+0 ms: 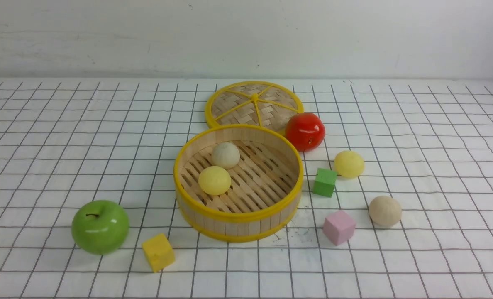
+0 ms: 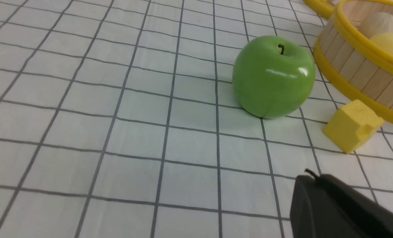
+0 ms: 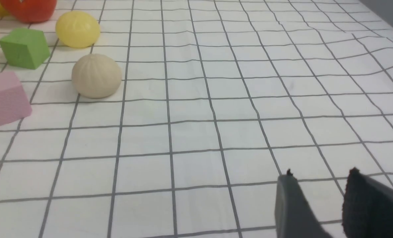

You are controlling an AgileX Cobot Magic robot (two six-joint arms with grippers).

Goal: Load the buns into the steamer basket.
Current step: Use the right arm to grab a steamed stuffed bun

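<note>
**Two buns in the basket, two on the cloth**

Nearest the robot, the left gripper (image 2: 310, 180) has its jaws pressed together and carries nothing. It is over the checked cloth (image 1: 43, 166), with the green apple (image 1: 100, 226) ahead of it. The right gripper (image 3: 321, 177) has its jaws apart with nothing between them, over bare cloth well apart from the loose buns.

The yellow cube (image 1: 158, 252) sits in the front row, with the green apple just to its left. Right of centre is the pink cube (image 1: 339, 227), and the outer beige bun (image 1: 385, 211) rests on the cloth just beyond it to the right.

The basket (image 1: 230, 227) stands in the middle. On its slats lies the inner yellow bun (image 1: 214, 180), with the inner beige bun (image 1: 225, 155) just behind it.

The green cube (image 1: 324, 182) sits just right of the basket. The outer yellow bun (image 1: 349, 163) is on the cloth near it, slightly farther back.

The red apple (image 1: 305, 131) stands by the basket's far right rim. The lid (image 1: 254, 104) lies flat behind the basket.
</note>
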